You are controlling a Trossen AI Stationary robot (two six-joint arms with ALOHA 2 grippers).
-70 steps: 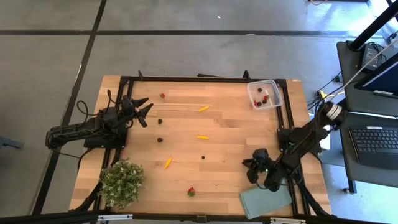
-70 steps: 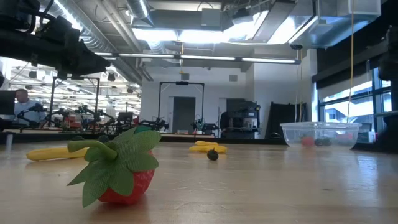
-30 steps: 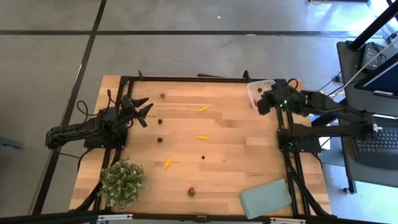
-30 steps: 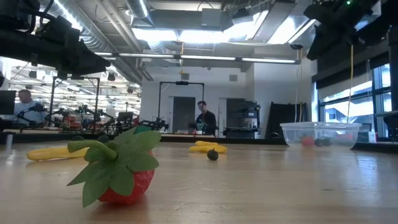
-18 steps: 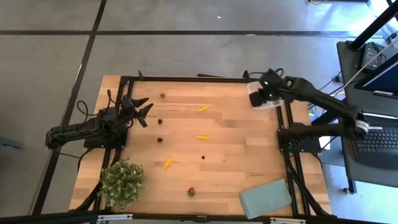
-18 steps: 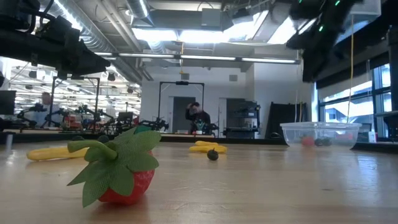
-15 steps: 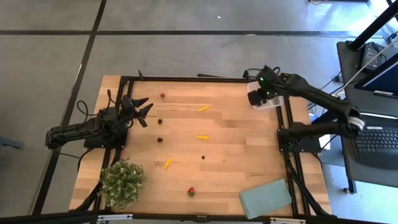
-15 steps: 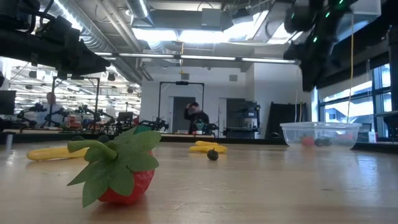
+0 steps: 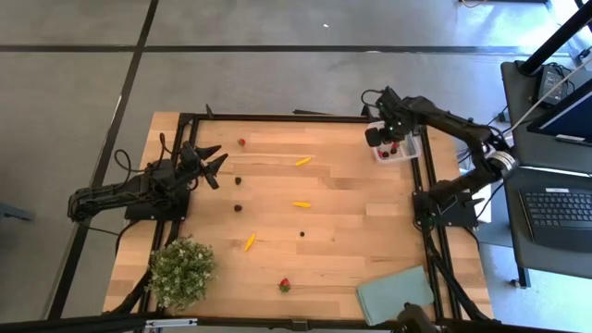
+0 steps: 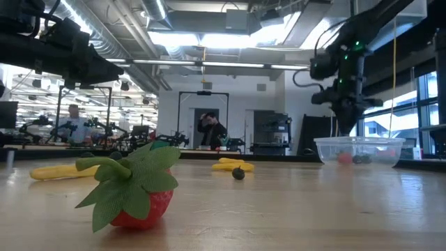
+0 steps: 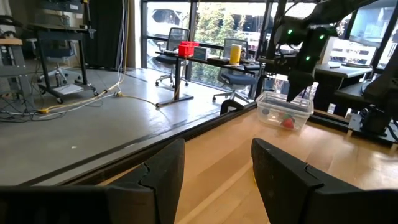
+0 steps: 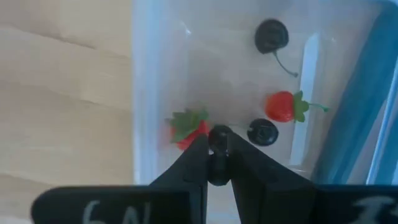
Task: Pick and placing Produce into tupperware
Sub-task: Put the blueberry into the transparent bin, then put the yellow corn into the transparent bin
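Right gripper (image 12: 218, 155) pinches a berry (image 12: 218, 135) — unseen overhead.

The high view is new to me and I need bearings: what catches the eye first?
The right end effector hangs over the clear tupperware at the table's far right corner, pinching a dark berry. Berries and strawberries already lie inside. The left end effector waits open at the left edge.

**Right arm reached far, left arm waited**

The right gripper (image 9: 378, 137) hung at the table's one o'clock corner, fingers pinched on a small dark berry (image 12: 218, 135). The left gripper (image 9: 212, 159) rested at nine o'clock, fingers (image 11: 157, 177) parted.
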